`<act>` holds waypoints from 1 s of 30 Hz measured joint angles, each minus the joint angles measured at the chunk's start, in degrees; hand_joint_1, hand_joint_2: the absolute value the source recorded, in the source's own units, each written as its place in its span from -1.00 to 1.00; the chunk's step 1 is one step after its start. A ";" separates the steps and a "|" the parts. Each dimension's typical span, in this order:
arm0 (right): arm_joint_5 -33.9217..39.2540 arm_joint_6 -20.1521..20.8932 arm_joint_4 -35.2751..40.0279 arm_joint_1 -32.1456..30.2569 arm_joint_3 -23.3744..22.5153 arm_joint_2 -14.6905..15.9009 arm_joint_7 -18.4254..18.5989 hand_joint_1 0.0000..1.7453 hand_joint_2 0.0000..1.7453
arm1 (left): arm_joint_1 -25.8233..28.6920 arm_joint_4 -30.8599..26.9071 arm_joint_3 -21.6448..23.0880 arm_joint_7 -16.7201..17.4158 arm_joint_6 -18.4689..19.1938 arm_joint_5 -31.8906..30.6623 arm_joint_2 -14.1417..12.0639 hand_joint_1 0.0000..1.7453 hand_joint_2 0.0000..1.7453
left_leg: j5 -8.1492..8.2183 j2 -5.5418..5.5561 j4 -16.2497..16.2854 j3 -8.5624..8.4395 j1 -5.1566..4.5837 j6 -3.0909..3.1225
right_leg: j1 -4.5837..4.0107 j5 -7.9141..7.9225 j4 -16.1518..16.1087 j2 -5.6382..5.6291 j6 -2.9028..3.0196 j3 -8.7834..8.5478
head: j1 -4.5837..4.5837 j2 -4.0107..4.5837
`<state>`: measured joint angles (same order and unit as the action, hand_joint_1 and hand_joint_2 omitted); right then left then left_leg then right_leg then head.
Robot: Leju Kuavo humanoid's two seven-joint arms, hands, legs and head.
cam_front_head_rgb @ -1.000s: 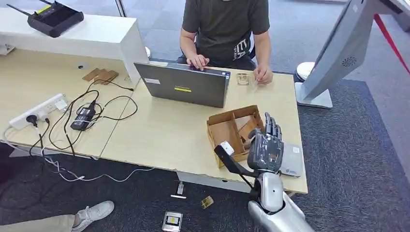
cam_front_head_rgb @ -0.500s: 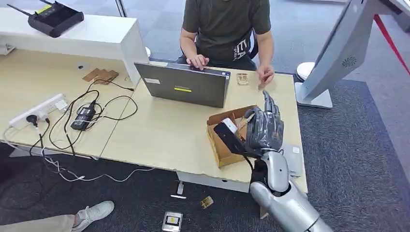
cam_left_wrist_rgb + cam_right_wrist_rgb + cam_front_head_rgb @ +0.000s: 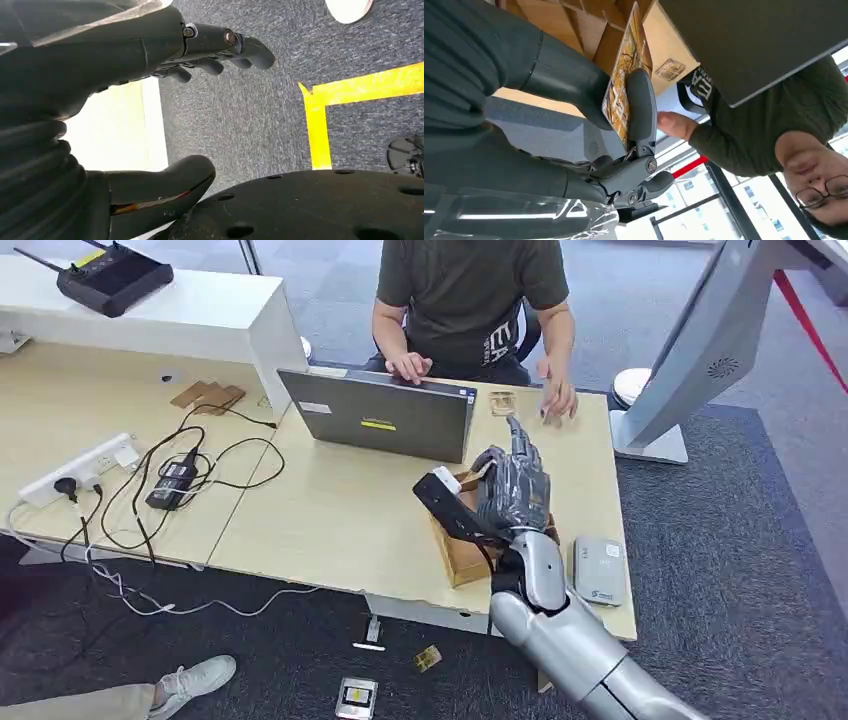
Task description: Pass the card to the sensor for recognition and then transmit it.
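The left hand (image 3: 150,100) hangs by the robot's side over grey carpet in the left wrist view, thumb and fingers apart with nothing between them, so it is well away from any of the work.

Right of centre in the head view, the right hand (image 3: 512,485) is raised above the cardboard box (image 3: 462,548) near the table's front edge. In the right wrist view it pinches the card (image 3: 623,95) between thumb and a finger; the card stands at a slant to that camera, its printed orange face in view and its long axis running up toward the top of the frame.

The sensor (image 3: 599,570), a flat grey reader, lies lower right of the hand in the head view, just beside the box on the table (image 3: 330,520). I judge the coming move must carry the card down and rightward, flat over that reader
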<state>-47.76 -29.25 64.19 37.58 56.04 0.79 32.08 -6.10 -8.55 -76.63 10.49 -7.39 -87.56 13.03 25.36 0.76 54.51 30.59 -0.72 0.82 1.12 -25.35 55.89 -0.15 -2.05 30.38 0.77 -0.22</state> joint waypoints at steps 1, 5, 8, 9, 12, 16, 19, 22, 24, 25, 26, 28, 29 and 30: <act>0.52 -0.24 -0.61 0.07 0.13 -0.22 -0.31 0.98 1.00 | 0.00 0.00 0.06 0.07 0.02 0.00 0.00 -1.00 1.00 | 0.00 0.00 0.00 0.00 0.00 0.00 | 0.00 0.00 0.00 0.00 0.00 0.00 | -0.02 0.00; 1.33 -1.05 -3.25 0.60 0.85 -0.98 -1.24 0.96 1.00 | 0.01 0.00 0.26 0.28 0.11 0.00 0.00 -1.00 1.00 | 0.00 -0.01 0.00 0.00 0.00 0.00 | 0.00 0.00 0.00 0.00 0.00 0.00 | -0.02 0.00; 1.44 -1.24 -4.28 0.85 1.22 -1.38 -1.51 1.00 1.00 | 0.03 0.00 0.48 0.31 0.11 0.00 0.00 -1.00 1.00 | 0.00 0.00 0.00 0.00 0.00 0.00 | 0.00 0.00 0.00 0.00 0.00 0.01 | 0.00 0.00; 1.51 -1.29 -4.87 0.98 1.40 -1.62 -1.51 0.96 1.00 | 0.02 0.00 0.50 0.37 0.11 0.00 0.00 -1.00 1.00 | 0.00 -0.01 0.00 0.00 0.00 0.00 | 0.00 0.00 0.00 0.00 0.00 0.01 | -0.02 0.00; 1.70 -1.38 -6.01 1.21 1.66 -1.95 -1.62 0.94 1.00 | 0.03 0.00 0.59 0.37 0.11 0.00 0.00 -1.00 1.00 | 0.00 0.00 0.00 0.00 0.00 0.00 | 0.00 0.00 0.00 0.00 0.00 0.01 | -0.02 0.00; 1.86 -1.92 -7.47 1.62 2.03 -2.32 -1.66 0.92 1.00 | 0.03 0.00 0.85 0.35 0.11 0.00 0.00 -1.00 1.00 | 0.00 0.00 0.00 0.00 0.00 0.00 | 0.00 0.00 0.00 0.00 0.00 0.01 | -0.02 0.00; 1.94 -2.03 -8.48 1.82 2.40 -2.56 -1.66 0.92 1.00 | 0.05 0.00 0.98 0.35 0.09 0.00 0.00 -1.00 1.00 | 0.00 -0.01 0.00 0.00 0.00 0.00 | 0.00 0.00 0.00 0.00 0.00 0.01 | -0.02 0.00; 2.10 -1.97 -9.26 1.85 2.66 -2.67 -1.64 0.90 1.00 | 0.05 0.00 1.03 0.46 0.09 0.00 0.00 -1.00 1.00 | 0.00 -0.01 0.00 0.00 0.00 0.00 | 0.00 0.00 0.00 0.00 0.00 0.01 | 0.00 0.00; 2.18 -1.97 -9.55 1.89 2.80 -2.78 -1.62 0.92 1.00 | 0.05 0.00 1.03 0.48 0.07 0.00 0.00 -1.00 1.00 | 0.00 -0.01 0.00 0.00 0.00 0.00 | 0.00 0.00 0.00 0.00 0.00 0.01 | 0.00 0.00; 2.18 -1.97 -9.66 1.92 2.84 -2.82 -1.62 0.92 1.00 | 0.04 0.00 1.03 0.50 0.07 0.00 0.00 -1.00 1.00 | 0.00 -0.01 0.00 0.00 0.00 0.00 | 0.00 0.00 0.00 0.00 0.00 0.01 | 0.00 0.00; 2.18 -1.97 -10.07 2.09 2.99 -2.95 -1.59 0.94 1.00 | 0.05 0.00 1.05 0.52 0.07 0.00 0.00 -1.00 1.00 | 0.00 -0.01 0.00 0.01 0.00 0.00 | 0.00 0.00 0.00 0.00 0.00 0.02 | -0.02 0.00; 2.16 -1.97 -10.80 2.52 3.23 -3.10 -1.46 0.90 1.00 | 0.05 0.00 1.16 0.61 0.07 0.00 0.00 -1.00 1.00 | 0.00 -0.01 0.00 0.00 0.00 0.00 | 0.00 0.00 0.00 0.00 0.00 0.02 | 0.00 0.00; 2.14 -1.99 -10.97 2.59 3.28 -3.10 -1.40 0.80 1.00 | 0.05 0.00 1.20 0.63 0.04 0.00 0.00 -1.00 1.00 | 0.00 -0.01 0.00 0.00 0.00 0.00 | -0.01 0.00 0.00 0.00 0.00 0.02 | -0.02 0.00; 1.99 -1.97 -11.19 2.64 3.34 -3.13 -0.96 0.50 1.00 | 0.06 0.00 1.27 0.70 0.04 0.00 0.00 -1.00 1.00 | 0.00 -0.01 0.00 0.00 0.00 0.00 | 0.00 0.00 0.00 0.00 0.00 0.02 | 0.00 0.00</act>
<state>-45.77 -31.21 53.00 40.22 59.38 -2.34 31.12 -6.05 -8.55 -75.36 11.19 -7.34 -87.56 13.03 25.36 0.75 54.51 30.59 -0.72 0.82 1.12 -25.35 55.89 -0.15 -2.05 30.40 0.76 -0.22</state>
